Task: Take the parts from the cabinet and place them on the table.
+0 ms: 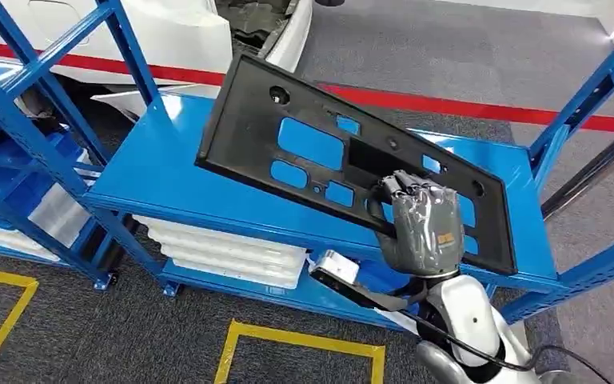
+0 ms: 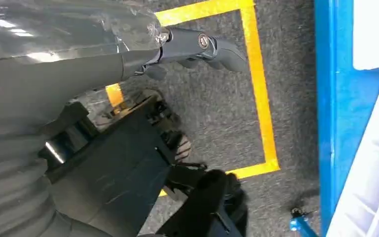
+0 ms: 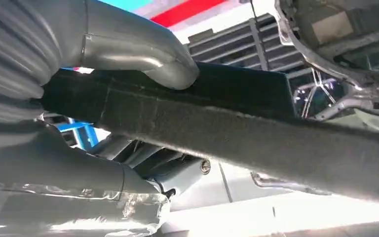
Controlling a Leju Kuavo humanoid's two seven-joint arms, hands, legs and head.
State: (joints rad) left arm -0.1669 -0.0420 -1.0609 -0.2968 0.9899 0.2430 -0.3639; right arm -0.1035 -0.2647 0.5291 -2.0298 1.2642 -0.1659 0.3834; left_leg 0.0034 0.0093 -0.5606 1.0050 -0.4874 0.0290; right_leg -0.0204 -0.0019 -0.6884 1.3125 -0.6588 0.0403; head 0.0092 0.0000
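A long black plastic panel (image 1: pixel 244 120) with several cutouts is tilted in the air above the blue cabinet shelf (image 1: pixel 168 180). My right hand (image 1: pixel 422 228) grips its near edge towards the right end. In the right wrist view the thumb (image 3: pixel 143 59) lies over the panel's edge (image 3: pixel 256 133) while the fingers (image 3: pixel 177 175) curl underneath. My left hand (image 2: pixel 103 54) hangs low over the floor, its fingers (image 2: pixel 202 44) stretched out and holding nothing.
White moulded parts (image 1: pixel 224 252) are stacked on the lower shelf. Blue uprights (image 1: pixel 24 128) stand on both sides of the shelf. A white car body (image 1: pixel 168 32) sits behind a red floor line (image 1: pixel 448 106). Yellow tape squares (image 1: pixel 288 336) mark the grey carpet.
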